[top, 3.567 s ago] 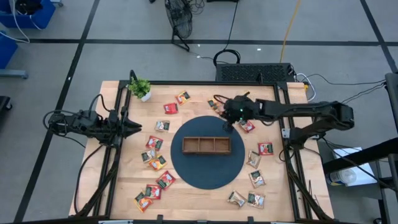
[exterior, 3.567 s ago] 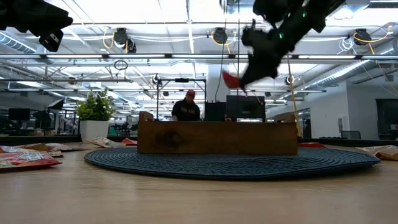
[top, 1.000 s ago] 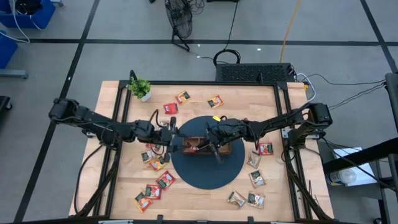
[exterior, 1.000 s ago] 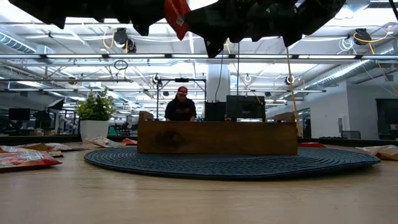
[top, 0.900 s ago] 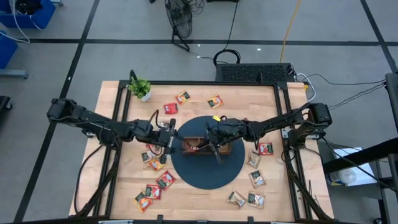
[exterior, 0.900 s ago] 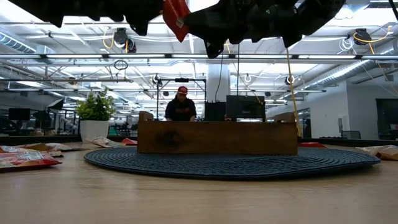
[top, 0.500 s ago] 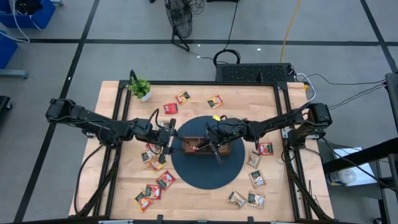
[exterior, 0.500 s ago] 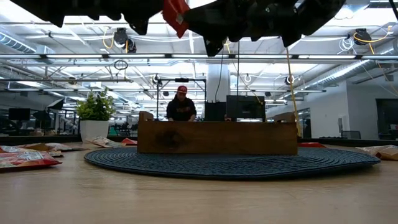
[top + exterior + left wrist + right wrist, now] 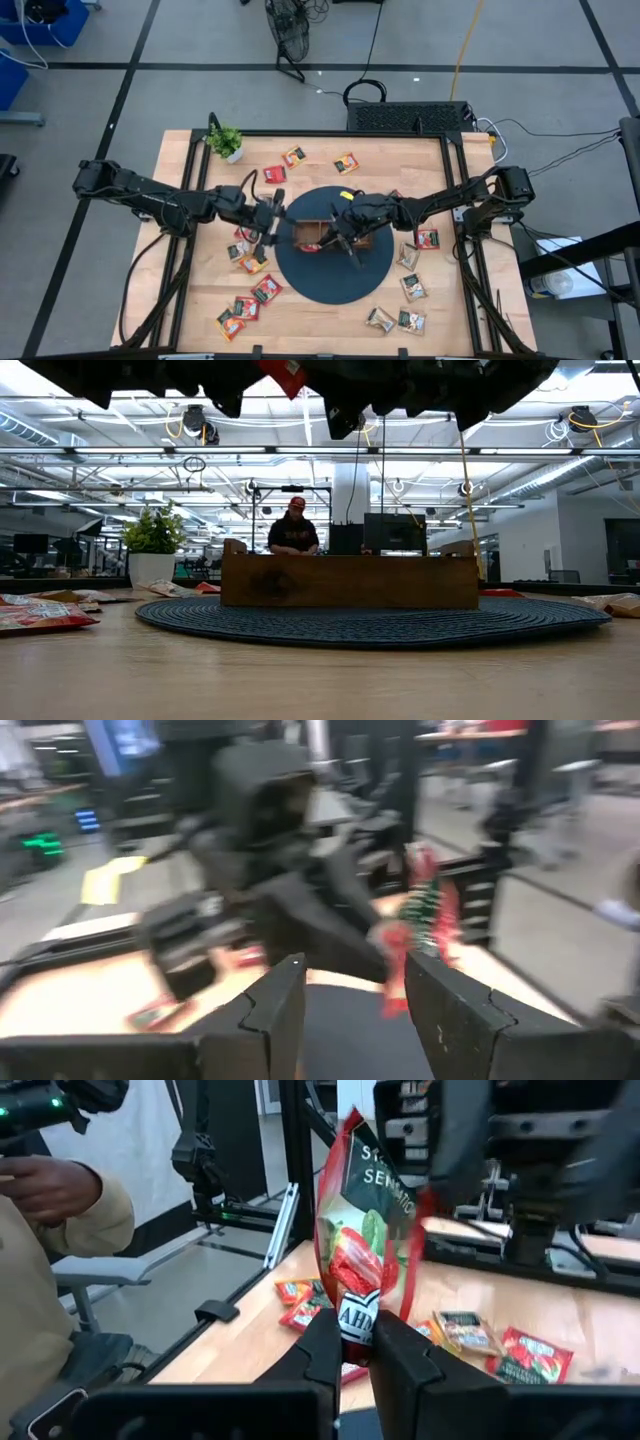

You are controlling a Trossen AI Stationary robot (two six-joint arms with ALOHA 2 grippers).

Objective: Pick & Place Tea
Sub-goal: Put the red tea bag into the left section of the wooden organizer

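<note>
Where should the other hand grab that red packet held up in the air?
Probably by the free top edge of the red strawberry tea sachet, closing on its two flat faces. The right hand already pinches its bottom edge, so it stands upright; the left hand waits open, facing it.

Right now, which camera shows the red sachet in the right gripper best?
The right wrist view: the red sachet stands pinched in the right gripper. The left wrist view blurs it, the low view shows a corner, and the high view only a red speck.
</note>
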